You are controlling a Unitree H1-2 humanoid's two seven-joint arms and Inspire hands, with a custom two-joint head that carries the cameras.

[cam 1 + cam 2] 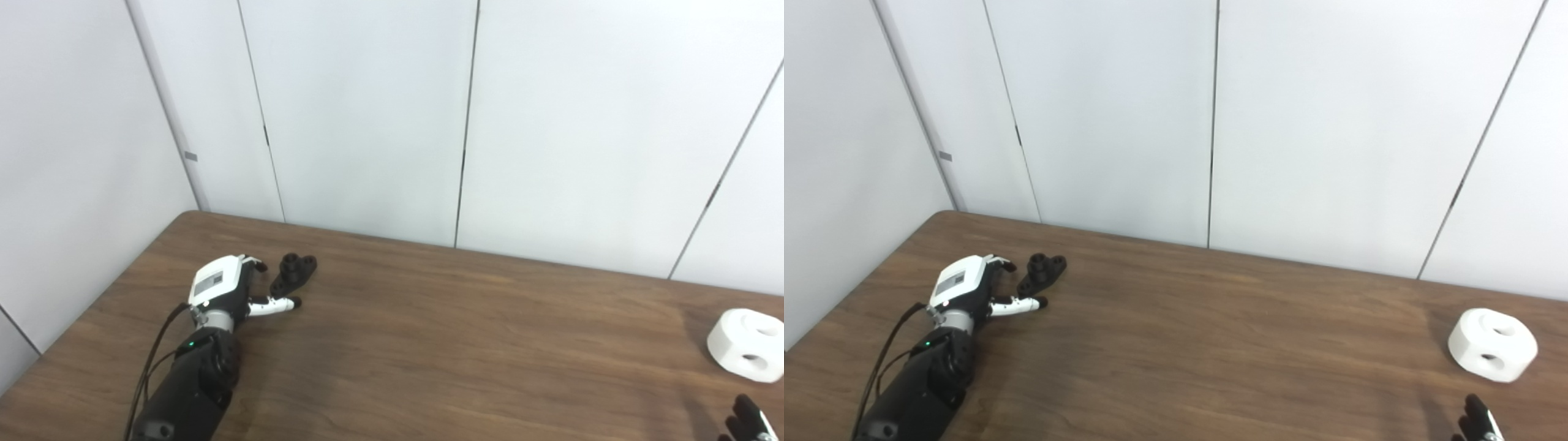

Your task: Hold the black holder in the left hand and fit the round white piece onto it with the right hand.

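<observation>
White wall panels stand behind a brown wooden tabletop (pixel 429 343). My left hand (pixel 223 285) rests spread, empty, just beside the black holder (pixel 293 272), whose long axis runs diagonally away. The round white piece (pixel 1492 352) lies far right, holes facing sideways and up. Only my right hand's fingers (pixel 1476 419) show; their spread is unclear.

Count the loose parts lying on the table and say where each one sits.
2. The black holder lies far left, just beyond the left hand. The round white piece sits far right, beyond the right hand. Nothing else shows; the near table edge is out of frame.
</observation>
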